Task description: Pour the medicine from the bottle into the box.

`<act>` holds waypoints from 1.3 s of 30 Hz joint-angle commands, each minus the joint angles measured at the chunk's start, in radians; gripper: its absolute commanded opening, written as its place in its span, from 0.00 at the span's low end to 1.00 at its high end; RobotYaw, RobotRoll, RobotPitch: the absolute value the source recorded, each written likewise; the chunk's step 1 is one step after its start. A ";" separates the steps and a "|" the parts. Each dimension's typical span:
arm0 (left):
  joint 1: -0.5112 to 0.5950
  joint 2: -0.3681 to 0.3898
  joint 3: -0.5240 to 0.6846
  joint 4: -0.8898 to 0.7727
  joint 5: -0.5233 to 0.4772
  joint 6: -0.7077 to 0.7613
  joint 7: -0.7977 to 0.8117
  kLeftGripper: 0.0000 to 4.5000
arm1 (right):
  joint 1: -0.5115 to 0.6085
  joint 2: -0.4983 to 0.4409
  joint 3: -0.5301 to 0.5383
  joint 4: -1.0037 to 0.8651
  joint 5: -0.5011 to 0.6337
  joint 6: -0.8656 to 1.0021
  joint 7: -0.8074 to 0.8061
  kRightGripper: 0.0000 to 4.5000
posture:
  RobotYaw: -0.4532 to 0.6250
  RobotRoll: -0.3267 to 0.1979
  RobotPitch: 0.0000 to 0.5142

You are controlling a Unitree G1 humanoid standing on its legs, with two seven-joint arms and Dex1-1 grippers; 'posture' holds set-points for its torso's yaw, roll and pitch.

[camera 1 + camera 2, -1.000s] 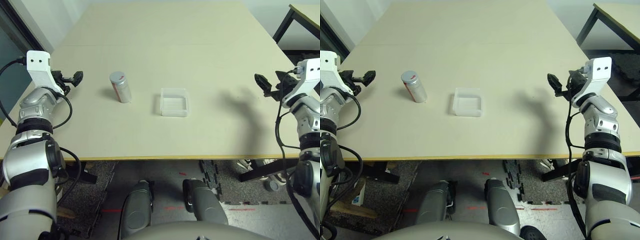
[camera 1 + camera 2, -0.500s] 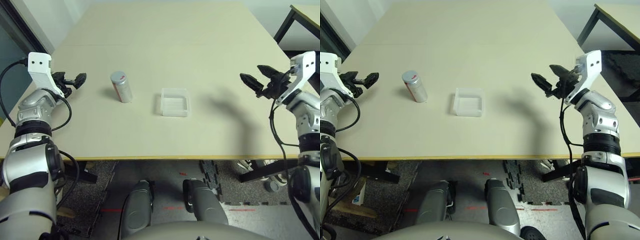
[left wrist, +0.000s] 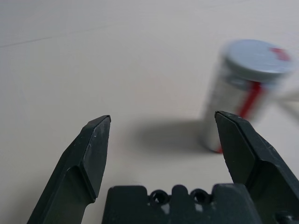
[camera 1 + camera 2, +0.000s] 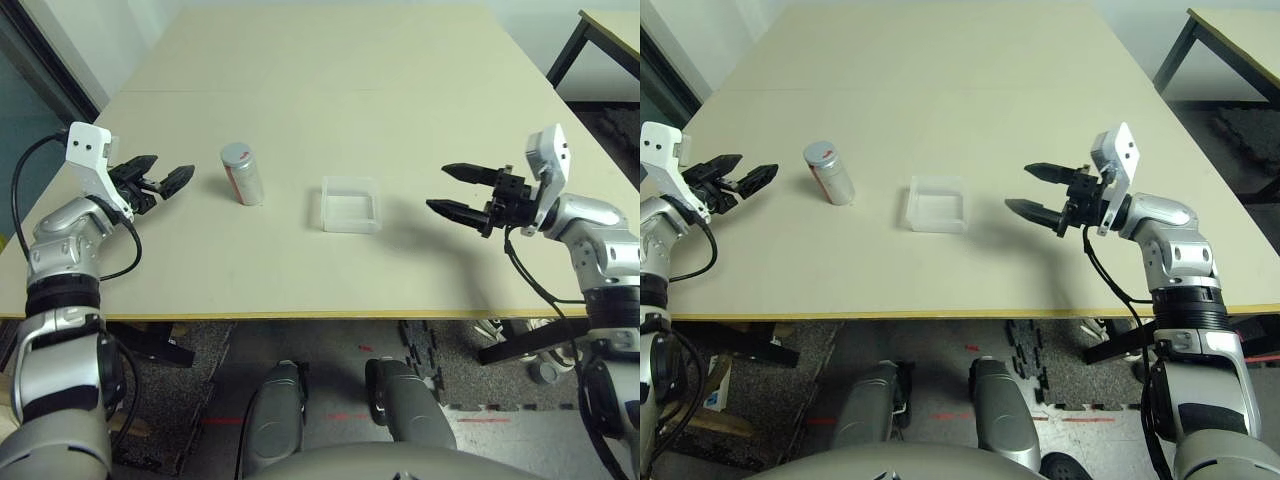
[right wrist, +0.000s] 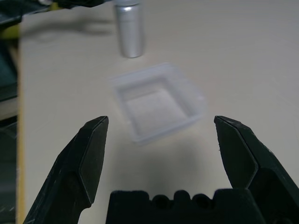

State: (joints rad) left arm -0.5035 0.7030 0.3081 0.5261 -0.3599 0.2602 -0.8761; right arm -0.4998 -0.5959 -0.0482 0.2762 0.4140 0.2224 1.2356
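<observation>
Left gripper (image 4: pixel 166 172) is open beside the capped bottle (image 4: pixel 243 175); I judge it light, smooth, rather stiff. I would hold its middle, below the cap (image 4: pixel 236 154).

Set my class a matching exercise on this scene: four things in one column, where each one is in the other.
Things
1. bottle
2. box
3. left gripper
4. right gripper

Places
A. open, on the robot's right of the box
B. standing capped, between the box and a gripper
C. open, on the robot's left of the bottle
D. on the table, between the bottle and a gripper

Pairs: 1-B, 2-D, 3-C, 4-A
</observation>
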 commanded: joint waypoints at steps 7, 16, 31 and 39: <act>0.209 -0.044 0.035 -0.315 -0.126 0.077 -0.027 0.99 | -0.031 0.022 0.042 0.025 -0.032 -0.027 0.013 1.00 | 0.40 0.62 0.26; 0.231 -0.125 0.008 -0.288 -0.065 -0.082 0.025 0.99 | -0.046 0.034 0.048 0.040 -0.040 -0.036 0.015 1.00 | 0.39 0.62 0.25; 0.124 -0.212 -0.063 -0.074 0.023 -0.316 0.074 0.99 | -0.050 0.041 0.045 0.040 -0.047 -0.038 0.001 1.00 | 0.35 0.62 0.24; 0.047 -0.234 -0.081 0.048 0.060 -0.387 0.103 0.99 | -0.046 0.041 0.041 0.031 -0.046 -0.039 -0.008 1.00 | 0.33 0.62 0.23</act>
State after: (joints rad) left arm -0.4469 0.4772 0.2414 0.5442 -0.3168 -0.1080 -0.7803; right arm -0.5436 -0.5543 -0.0094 0.3157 0.3719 0.1907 1.2312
